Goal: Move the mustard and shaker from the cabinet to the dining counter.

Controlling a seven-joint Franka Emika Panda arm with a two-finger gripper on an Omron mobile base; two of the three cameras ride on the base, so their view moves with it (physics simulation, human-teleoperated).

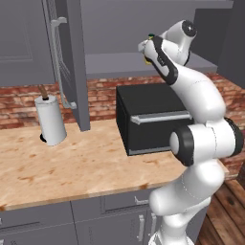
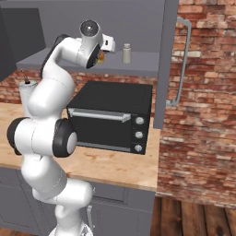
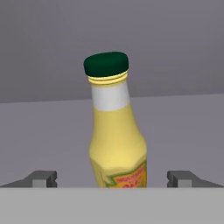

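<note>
A paper towel roll (image 1: 50,119) stands at the left of the wood counter (image 1: 72,167), the open cabinet (image 1: 72,62) door hanging above it. Right of that sits the black oven (image 2: 113,117). The arm reaches up to the cabinet shelf, where the gripper (image 3: 112,179) has its fingers spread wide, one on each side of the mustard (image 3: 116,131) – apparently not touching it. The bottle leans slightly in the hand view. The shaker (image 2: 126,53) stands just to the right on the same shelf – upright and apart from the hand
</note>
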